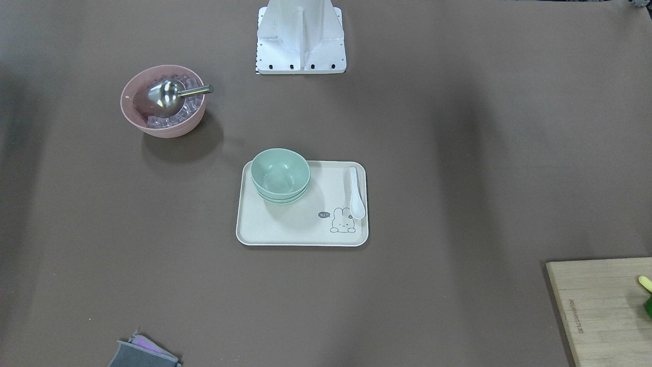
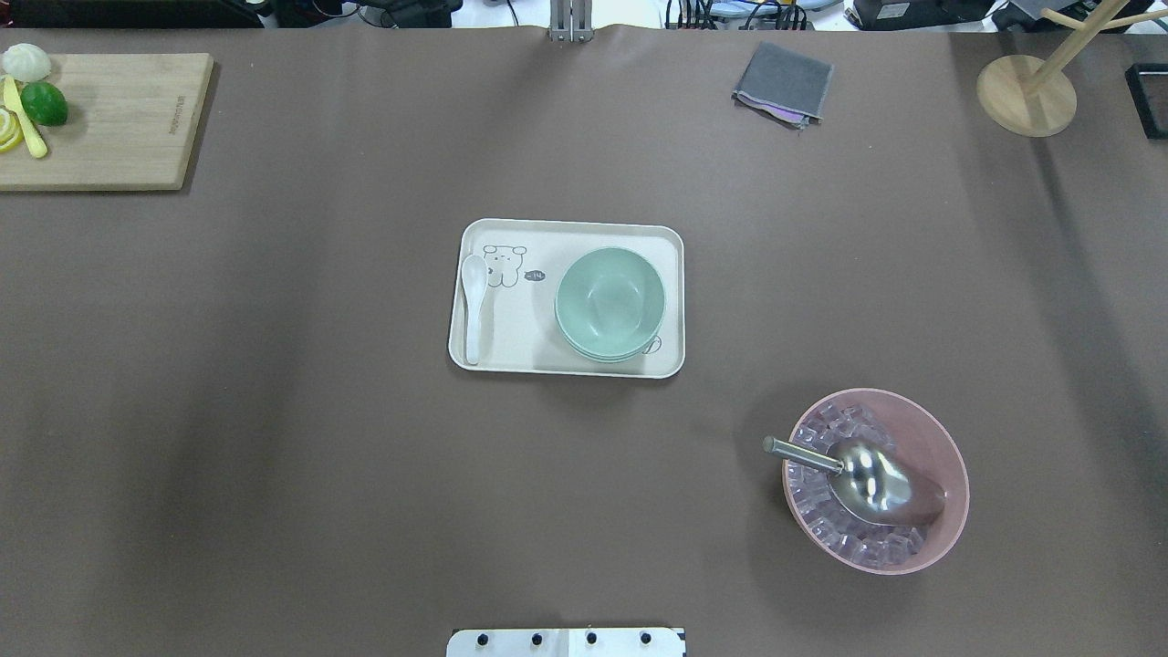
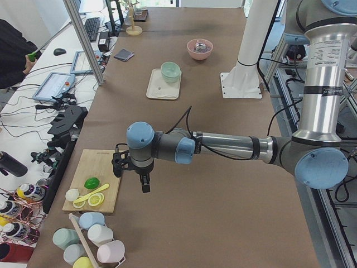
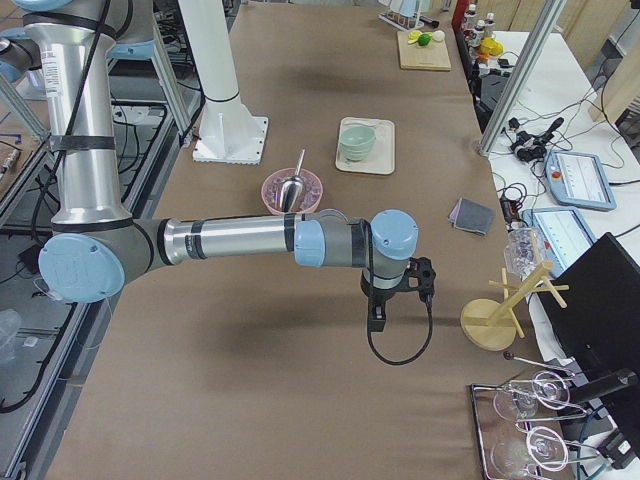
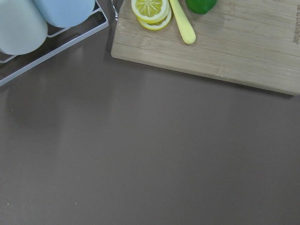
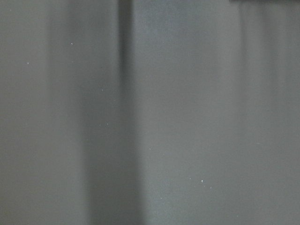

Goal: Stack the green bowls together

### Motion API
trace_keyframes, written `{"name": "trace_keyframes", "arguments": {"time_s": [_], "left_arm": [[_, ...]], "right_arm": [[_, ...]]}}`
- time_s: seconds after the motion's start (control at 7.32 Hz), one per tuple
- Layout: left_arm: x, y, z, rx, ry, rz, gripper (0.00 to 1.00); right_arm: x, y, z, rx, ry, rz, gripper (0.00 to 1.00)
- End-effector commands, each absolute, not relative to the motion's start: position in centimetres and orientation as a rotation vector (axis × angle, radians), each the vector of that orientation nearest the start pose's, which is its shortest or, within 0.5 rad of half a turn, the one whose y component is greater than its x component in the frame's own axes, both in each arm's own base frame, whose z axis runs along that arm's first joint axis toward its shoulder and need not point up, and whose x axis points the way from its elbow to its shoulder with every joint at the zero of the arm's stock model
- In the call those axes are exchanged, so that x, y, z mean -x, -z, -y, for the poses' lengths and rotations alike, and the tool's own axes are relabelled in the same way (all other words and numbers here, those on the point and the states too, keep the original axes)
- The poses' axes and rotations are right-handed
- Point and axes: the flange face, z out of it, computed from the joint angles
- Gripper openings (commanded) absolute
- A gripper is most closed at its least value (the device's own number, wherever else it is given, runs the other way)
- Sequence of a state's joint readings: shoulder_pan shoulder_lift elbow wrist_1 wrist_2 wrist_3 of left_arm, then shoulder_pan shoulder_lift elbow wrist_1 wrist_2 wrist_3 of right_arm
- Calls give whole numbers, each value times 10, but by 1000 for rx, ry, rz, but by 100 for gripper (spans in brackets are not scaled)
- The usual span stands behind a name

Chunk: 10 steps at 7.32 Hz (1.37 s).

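Note:
The pale mint-green bowls sit nested in one stack on the cream tray, at its corner toward the robot's right. The stack also shows in the overhead view and in both side views. My left gripper hangs over bare table near the cutting board, far from the tray. My right gripper hangs over bare table near the wooden stand. Both show only in the side views, and both are open. Neither wrist view shows fingers or a bowl.
A white spoon lies on the tray. A pink bowl holds ice cubes and a metal scoop. A cutting board with lime and lemon, a grey cloth and a wooden stand sit at the far edge.

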<state>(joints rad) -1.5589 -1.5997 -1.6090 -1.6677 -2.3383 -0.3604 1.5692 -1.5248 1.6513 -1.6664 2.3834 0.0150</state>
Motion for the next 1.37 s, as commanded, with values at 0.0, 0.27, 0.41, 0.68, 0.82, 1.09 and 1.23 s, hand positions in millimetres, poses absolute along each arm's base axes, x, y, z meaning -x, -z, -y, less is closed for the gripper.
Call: {"name": "trace_keyframes", "arguments": {"time_s": [0.0,0.27,0.41,0.68,0.82,1.09,1.23], "left_arm": [[57,-622,519,2,273,-778,98],[57,-623,519,4,275,-776,98],[57,-624,519,5,275,-776,98],[57,-625,518,8,277,-776,98],[57,-629,518,15,279,-775,98],[56,-633,519,21,279,-775,98],[56,-632,519,21,280,-775,98]], "right_arm": [[-60,-605,506,-17,-4,813,100],[-60,-605,506,-17,-5,813,100],[-60,-605,506,-15,-8,813,100],[-60,-604,507,-13,-22,815,100],[-59,-604,507,-12,-21,813,100],[-60,-605,505,-10,-22,815,100],[-59,-605,505,-10,-21,815,100]]}}
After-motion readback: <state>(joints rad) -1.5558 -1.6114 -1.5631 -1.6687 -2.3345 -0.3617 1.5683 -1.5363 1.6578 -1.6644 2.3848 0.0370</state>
